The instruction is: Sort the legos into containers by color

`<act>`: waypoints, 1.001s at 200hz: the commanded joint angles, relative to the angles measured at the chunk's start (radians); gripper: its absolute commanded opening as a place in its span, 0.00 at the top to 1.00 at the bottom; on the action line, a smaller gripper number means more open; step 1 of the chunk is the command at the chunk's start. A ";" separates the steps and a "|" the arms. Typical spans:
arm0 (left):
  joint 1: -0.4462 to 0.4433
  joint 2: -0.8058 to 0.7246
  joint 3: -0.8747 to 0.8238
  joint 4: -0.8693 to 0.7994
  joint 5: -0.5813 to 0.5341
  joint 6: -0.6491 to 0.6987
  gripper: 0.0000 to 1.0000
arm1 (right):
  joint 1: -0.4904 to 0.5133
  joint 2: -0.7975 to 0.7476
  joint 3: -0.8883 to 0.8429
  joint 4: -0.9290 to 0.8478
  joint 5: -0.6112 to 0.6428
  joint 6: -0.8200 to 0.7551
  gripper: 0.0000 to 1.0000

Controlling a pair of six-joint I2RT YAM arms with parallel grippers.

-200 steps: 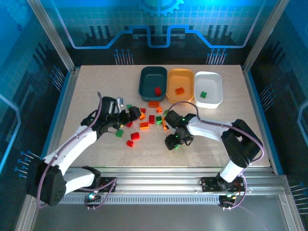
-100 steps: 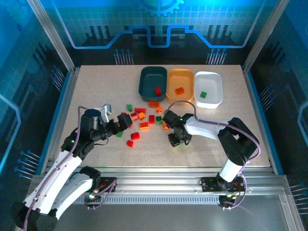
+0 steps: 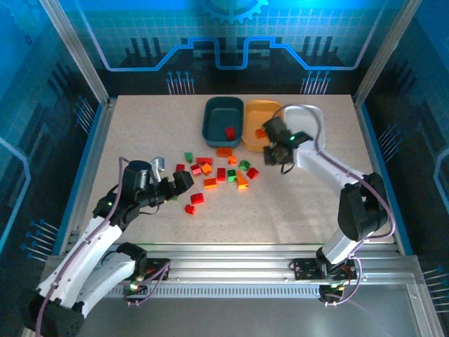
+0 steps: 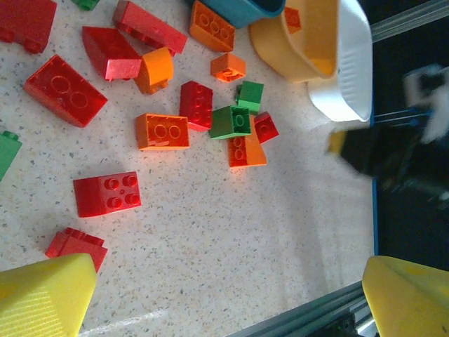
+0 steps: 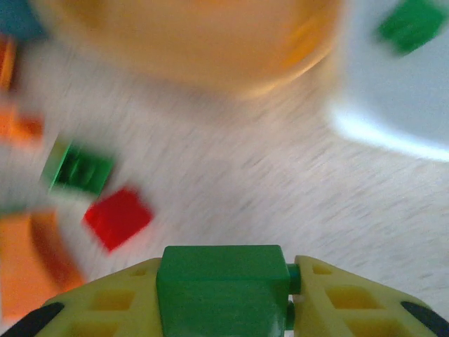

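Observation:
Loose legos in red, orange and green (image 3: 217,172) lie scattered mid-table, in front of the containers: a teal tray (image 3: 214,119), an orange tray (image 3: 256,112) and a white tray (image 3: 319,119). My right gripper (image 3: 272,153) hovers at the near edge of the orange tray, shut on a green brick (image 5: 221,288) that sits squarely between its yellow fingers (image 5: 337,302). My left gripper (image 3: 186,180) stands open over the pile's left side, nothing between its fingers (image 4: 42,298). A red brick (image 4: 106,193) lies just ahead of it.
A red brick (image 3: 229,133) lies in the teal tray and a green one (image 5: 410,24) in the white tray. The table's metal front rail (image 4: 316,316) runs along the near table edge. Bare tabletop spreads to the far left and the near right.
My right gripper shut on a green brick in front of the pile, then lifted it back and right toward the trays. The left arm drew back slightly to the left, still open.

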 commanded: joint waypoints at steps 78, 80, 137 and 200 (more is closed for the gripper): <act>0.017 0.328 0.177 -0.049 0.022 0.105 0.01 | -0.376 0.501 0.608 -0.189 -0.153 -0.029 0.54; 0.017 0.328 0.174 -0.046 0.022 0.104 0.01 | -0.377 0.509 0.617 -0.191 -0.157 -0.031 0.54; 0.017 0.257 0.077 0.023 0.012 0.091 0.01 | -0.383 0.532 0.627 -0.162 -0.202 -0.036 0.32; 0.015 0.293 0.043 0.008 -0.066 0.101 0.02 | -0.258 0.108 0.180 0.032 -0.198 -0.004 0.33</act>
